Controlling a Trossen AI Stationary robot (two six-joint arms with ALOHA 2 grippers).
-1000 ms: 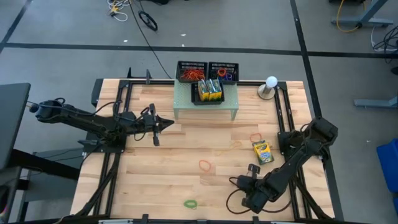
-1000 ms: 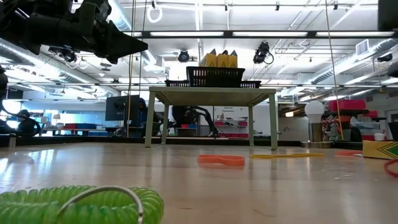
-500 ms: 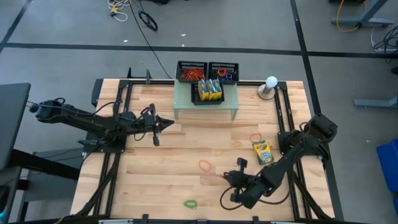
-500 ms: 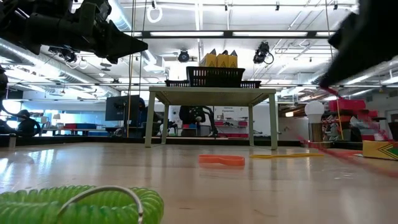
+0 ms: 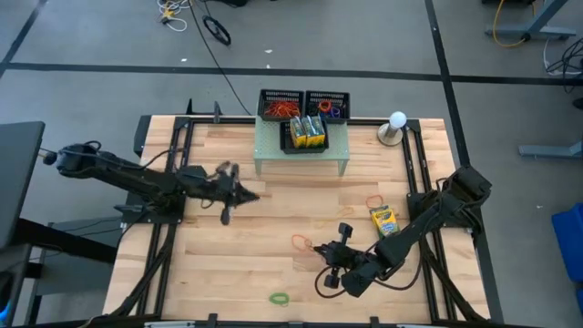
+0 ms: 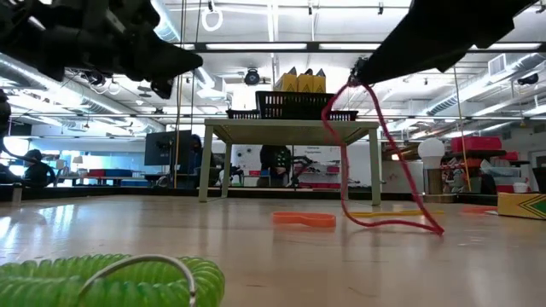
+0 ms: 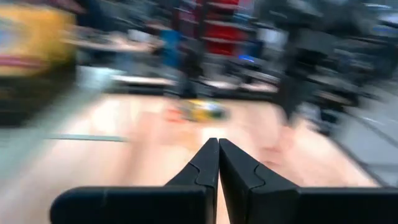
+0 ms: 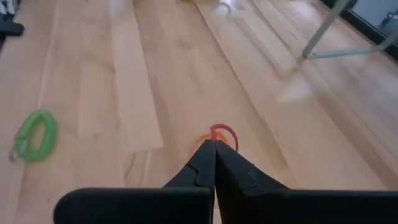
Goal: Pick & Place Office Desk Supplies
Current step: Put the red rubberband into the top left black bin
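My right gripper (image 5: 321,249) is shut on a red rubber band (image 6: 375,162) above the table's middle, near an orange band (image 5: 301,241). In the right wrist view the red loop (image 8: 222,132) shows just past the shut fingertips. A crayon box (image 5: 383,221) lies flat on the table to the right. More crayon boxes (image 5: 306,131) stand in a black tray on the pale green riser (image 5: 301,157). My left gripper (image 5: 251,194) is shut and empty, held level above the table's left half. My right gripper pinches the red rubber band by its upper end (image 6: 352,84) between its two fingertips. The fingers slant downward from the table's right side. The band hangs slack below them, and its lower end (image 6: 431,228) lies on the table.
A green coil (image 5: 279,298) lies near the front edge. A yellow band (image 5: 344,214) and a red-orange band (image 5: 374,200) lie by the crayon box. Two black mesh trays (image 5: 281,103) with bands stand on the back of the riser. A white bulb-shaped object (image 5: 396,123) stands far right.
My right gripper has gone toward the table's left and far side and risen, staying shut. The red rubber band has come up with it: its upper end now hangs from the fingertips and its lower end still lies on the wood. My left gripper has turned a little at the wrist.
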